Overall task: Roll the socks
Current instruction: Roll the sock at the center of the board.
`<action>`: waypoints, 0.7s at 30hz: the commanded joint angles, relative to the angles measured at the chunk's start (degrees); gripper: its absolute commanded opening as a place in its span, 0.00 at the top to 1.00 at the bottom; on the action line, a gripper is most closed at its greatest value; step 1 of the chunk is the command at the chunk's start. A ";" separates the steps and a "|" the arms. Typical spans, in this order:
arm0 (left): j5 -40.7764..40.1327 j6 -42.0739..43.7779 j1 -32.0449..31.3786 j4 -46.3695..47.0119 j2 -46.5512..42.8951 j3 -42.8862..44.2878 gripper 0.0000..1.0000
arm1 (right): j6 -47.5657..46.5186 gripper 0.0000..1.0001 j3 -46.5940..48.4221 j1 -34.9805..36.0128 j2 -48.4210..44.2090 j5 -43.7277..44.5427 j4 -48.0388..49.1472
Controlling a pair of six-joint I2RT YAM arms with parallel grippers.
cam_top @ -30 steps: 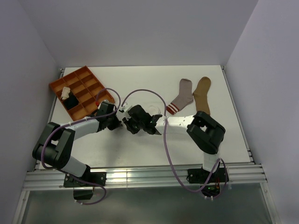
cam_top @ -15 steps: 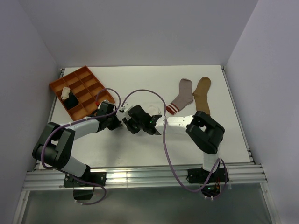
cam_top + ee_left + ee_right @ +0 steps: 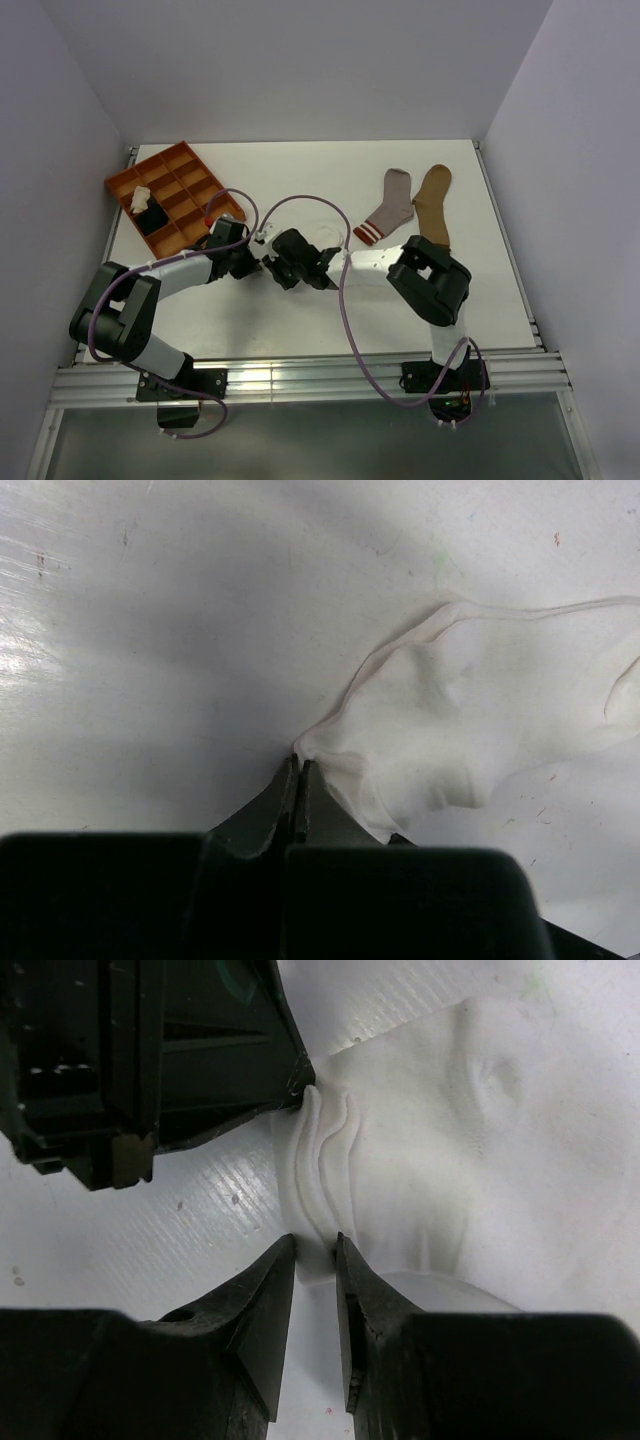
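A white sock [image 3: 480, 710] lies crumpled on the white table between my two grippers. My left gripper [image 3: 300, 763] is shut on one corner of its edge. Facing it, my right gripper [image 3: 315, 1246] has its jaws a little apart, around the bunched, pleated edge of the same sock [image 3: 450, 1140]. In the top view the two grippers meet tip to tip, left [image 3: 257, 262] and right [image 3: 271, 266], mid-table. A grey sock with a red-striped cuff [image 3: 390, 205] and a tan sock [image 3: 433, 200] lie flat at the back right.
An orange compartment tray [image 3: 185, 170] stands at the back left, with a cream sock [image 3: 140, 197] and a black sock [image 3: 155, 218] in its compartments. A purple cable [image 3: 300, 198] arches over the table above the white sock.
The right arm's elbow has swung a little to the left and its gripper has edged toward the left gripper. The left arm has held still.
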 commanded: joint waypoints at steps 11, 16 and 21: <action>-2.08 1.62 -0.07 -5.27 0.47 0.17 1.00 | -1.67 0.67 2.59 1.01 3.44 5.11 -6.00; -1.47 1.18 -0.07 -5.36 0.21 0.52 0.99 | -2.82 0.67 3.38 2.77 4.76 5.98 -9.70; -1.55 0.39 -0.07 -5.27 -0.58 0.61 0.93 | -2.12 0.90 4.78 3.30 6.87 4.50 -12.95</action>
